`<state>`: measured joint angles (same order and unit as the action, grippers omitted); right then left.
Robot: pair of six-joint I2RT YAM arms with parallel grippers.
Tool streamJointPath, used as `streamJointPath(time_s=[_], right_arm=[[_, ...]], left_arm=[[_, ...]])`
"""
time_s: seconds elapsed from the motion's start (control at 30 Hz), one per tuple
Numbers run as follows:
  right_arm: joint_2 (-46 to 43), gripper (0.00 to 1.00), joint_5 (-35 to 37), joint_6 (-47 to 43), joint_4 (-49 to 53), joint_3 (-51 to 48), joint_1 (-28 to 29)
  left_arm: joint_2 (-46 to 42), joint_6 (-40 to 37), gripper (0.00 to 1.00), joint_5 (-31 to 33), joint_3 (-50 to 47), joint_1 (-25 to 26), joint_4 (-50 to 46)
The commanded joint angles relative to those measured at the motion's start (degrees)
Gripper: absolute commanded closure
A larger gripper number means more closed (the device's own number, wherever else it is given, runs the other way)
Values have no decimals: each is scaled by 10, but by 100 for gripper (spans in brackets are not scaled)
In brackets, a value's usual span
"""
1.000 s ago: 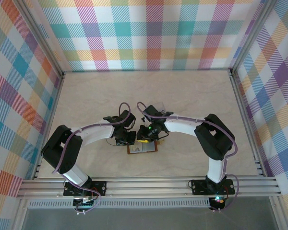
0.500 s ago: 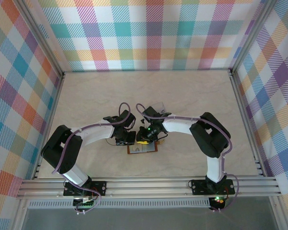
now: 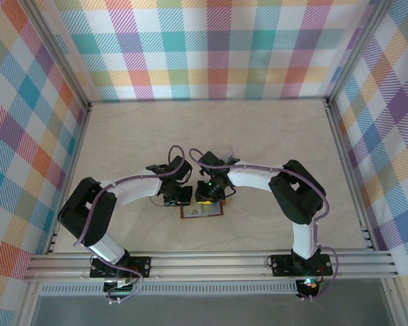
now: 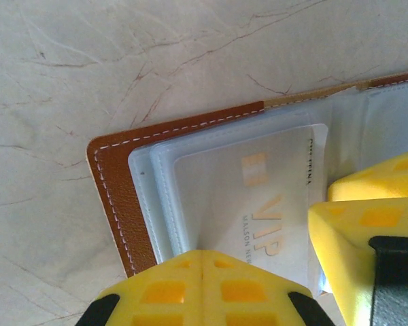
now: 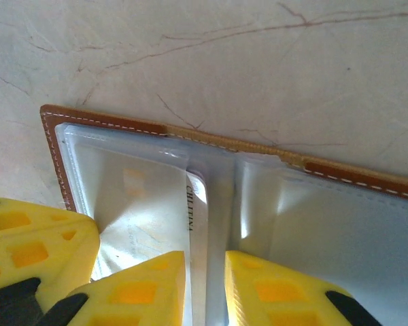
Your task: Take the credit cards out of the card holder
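Observation:
The card holder (image 3: 202, 212) lies open on the table near the front, brown leather (image 4: 115, 176) round clear sleeves. A whitish credit card (image 4: 258, 197) with VIP lettering sits in the left sleeve, its printed end (image 5: 197, 204) sticking out at the fold. My left gripper (image 3: 179, 198) is shut, its tips (image 4: 202, 252) pressed down on that sleeve. My right gripper (image 3: 205, 197) stands just beside it. Its jaws (image 5: 204, 255) are partly open around the card's protruding end. The right gripper's yellow fingers (image 4: 367, 224) show at the card's right. The holder's stitched rim (image 5: 102, 121) runs behind.
Marbled tabletop (image 3: 211, 129) stretches behind the arms to plaid walls. A small clear plastic piece (image 3: 224, 151) lies just behind the right wrist. An aluminium rail (image 3: 211, 261) runs along the near edge by both bases.
The right arm's elbow has drawn slightly left, and its wrist has edged closer to the left gripper. The card holder and the left arm have stayed put.

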<state>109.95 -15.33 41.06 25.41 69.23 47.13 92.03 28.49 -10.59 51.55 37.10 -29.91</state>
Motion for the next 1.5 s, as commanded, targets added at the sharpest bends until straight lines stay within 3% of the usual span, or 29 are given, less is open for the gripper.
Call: streamJointPath(time_s=[0.0,0.2,0.43,1.1,1.23,1.47], right_arm=[[-3,76,23,-15,46,7,-1],[-15,74,-43,9,-21,-17,-1],[-38,73,-14,8,-6,-22,-1],[-1,73,-67,30,-46,-28,-1],[4,74,-57,28,-37,-31,-1],[-14,74,26,5,36,-9,3]], left_arm=[[-13,-2,94,12,-6,2,-41],[-15,1,94,6,-5,2,-36],[-11,5,94,3,-12,3,-26],[-2,10,96,-1,-35,3,1],[-1,10,96,-3,-36,2,3],[-7,8,93,2,-32,3,-5]])
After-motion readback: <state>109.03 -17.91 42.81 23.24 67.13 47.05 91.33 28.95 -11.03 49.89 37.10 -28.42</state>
